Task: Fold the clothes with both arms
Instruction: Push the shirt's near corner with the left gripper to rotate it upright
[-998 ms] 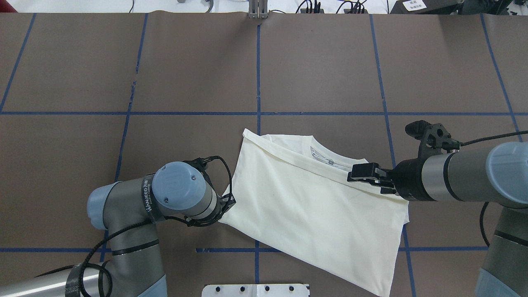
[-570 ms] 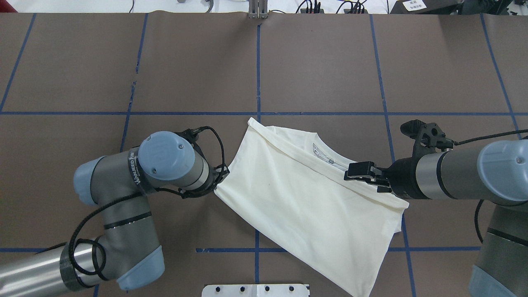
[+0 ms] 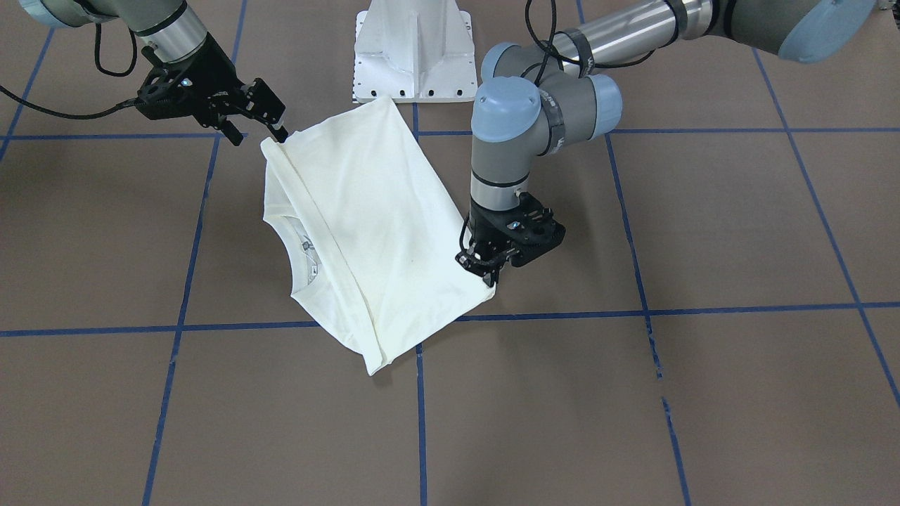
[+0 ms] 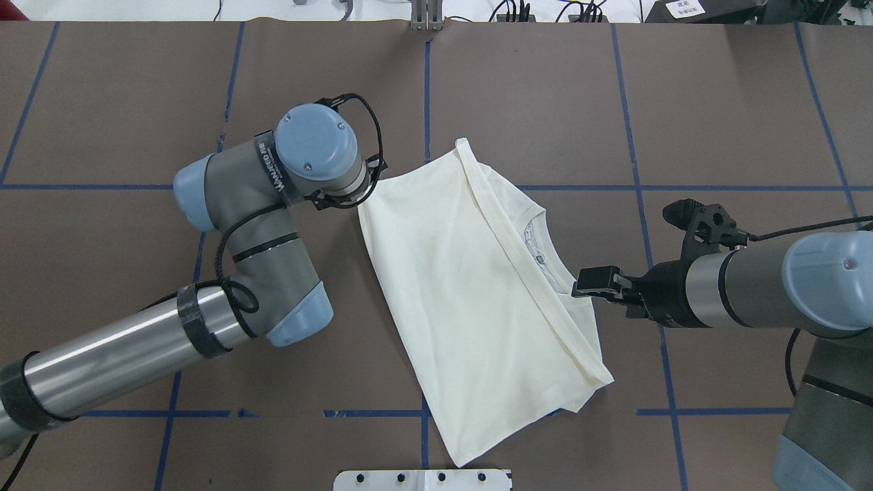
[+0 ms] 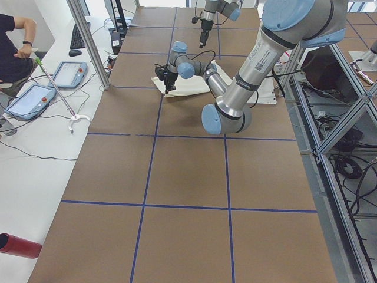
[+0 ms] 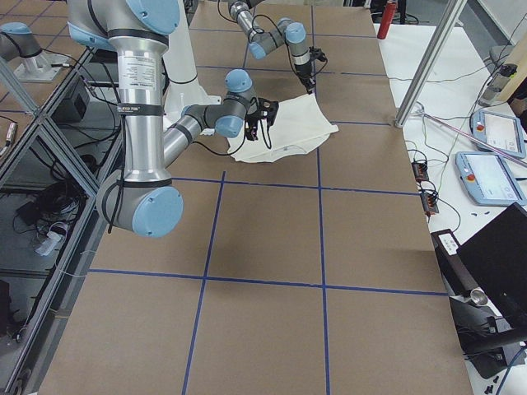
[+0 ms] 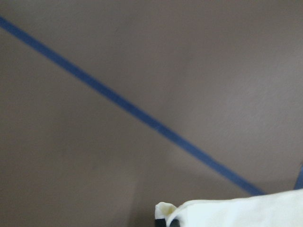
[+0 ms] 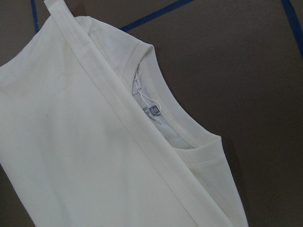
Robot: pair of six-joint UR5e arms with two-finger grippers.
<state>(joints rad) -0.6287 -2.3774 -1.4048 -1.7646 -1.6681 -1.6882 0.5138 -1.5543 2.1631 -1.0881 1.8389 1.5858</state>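
Note:
The cream-white shirt [image 4: 470, 293] lies folded on the brown table, plain side up, with its collar and label [image 8: 154, 111] showing; the print is hidden. It also shows in the front view [image 3: 365, 211]. My left gripper [image 3: 489, 277] points down at a slight tilt and is shut on the shirt's left corner; the wrist view shows that corner [image 7: 163, 210] pinched at the bottom edge. In the overhead view the wrist covers the left gripper [image 4: 361, 198]. My right gripper [image 3: 258, 135] hovers by the shirt's right edge near the collar, fingers apart, holding nothing.
The white pedestal base [image 3: 415, 56] stands at the robot's edge, just behind the shirt. Blue tape lines [image 4: 426, 102] divide the table. An operator [image 5: 15, 41], control tablets [image 5: 35, 97] and a red cylinder [image 5: 17, 244] are off the far side.
My left gripper has dragged its shirt corner away from the robot. The shirt has swung round with it, its long side now running front to back. The right gripper has hardly moved.

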